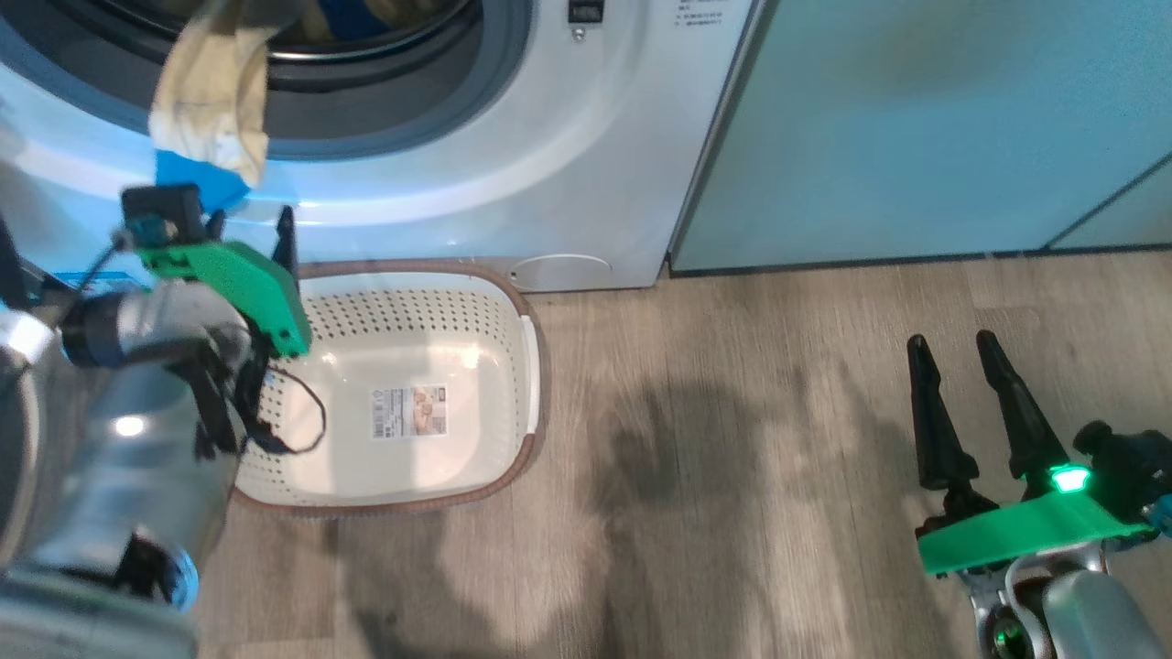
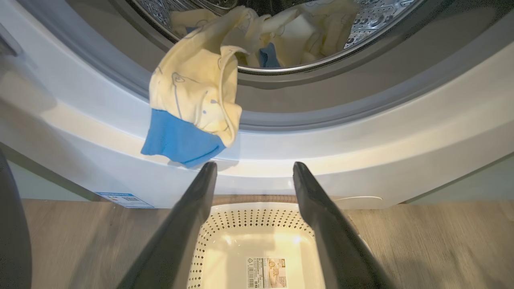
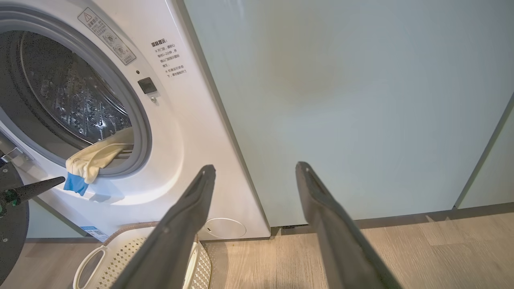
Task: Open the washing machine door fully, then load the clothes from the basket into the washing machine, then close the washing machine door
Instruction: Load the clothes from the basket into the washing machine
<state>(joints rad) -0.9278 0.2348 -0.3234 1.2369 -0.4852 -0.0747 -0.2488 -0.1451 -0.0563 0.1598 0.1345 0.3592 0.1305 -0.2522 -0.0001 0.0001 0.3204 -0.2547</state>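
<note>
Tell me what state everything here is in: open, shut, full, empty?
Door: open.
Drum: holds clothes.
Clothes: in the drum, one piece hanging out over the opening's edge.
Basket: empty.
Left end effector: open, empty.
Right end effector: open, empty.

- Head view: high up, tilted down at floor (image 1: 732,412); washing machine (image 1: 513,183) along top edge, basket (image 1: 412,311) centre left.
- Left wrist view: close on machine front, drum (image 2: 373,20) at top edge.
- Right wrist view: low, further back, facing cabinet (image 3: 341,100).
- All three share machine front and basket.
</note>
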